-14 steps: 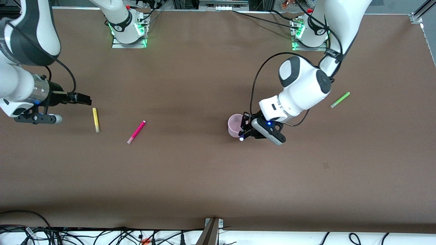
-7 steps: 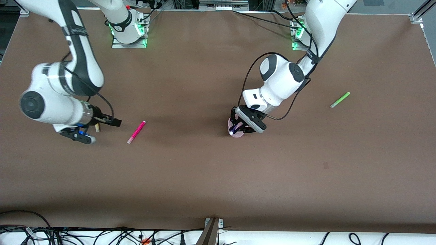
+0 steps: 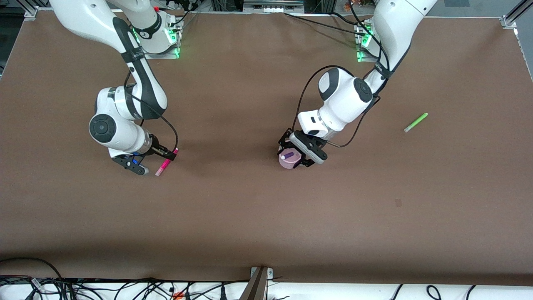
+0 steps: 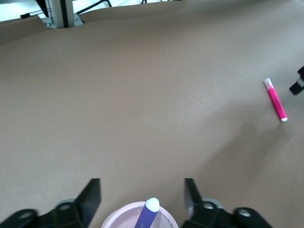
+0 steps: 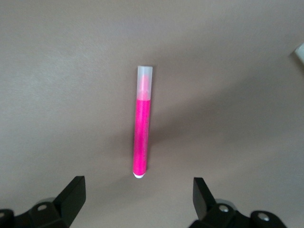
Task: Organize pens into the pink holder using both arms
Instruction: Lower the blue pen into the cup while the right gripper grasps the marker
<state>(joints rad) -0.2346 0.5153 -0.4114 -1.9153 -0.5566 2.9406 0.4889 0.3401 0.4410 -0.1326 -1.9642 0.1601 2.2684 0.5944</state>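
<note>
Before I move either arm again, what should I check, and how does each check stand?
1. Purple pen stands inside the pink holder: ok.
2. Left hand is open above the holder, fingers apart from the pen: ok.
3. Right hand is open over the magenta pen: ok.
4. Magenta pen lies flat, centred between the right hand's fingers: ok.
5. Green pen lies alone toward the left arm's end, nothing blocking it: ok.
6. Yellow pen's position: cannot tell, not visible.

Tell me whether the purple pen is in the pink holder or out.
In. The purple pen stands inside the pink holder, pale tip poking above its rim, between the left hand's open fingers.
</note>
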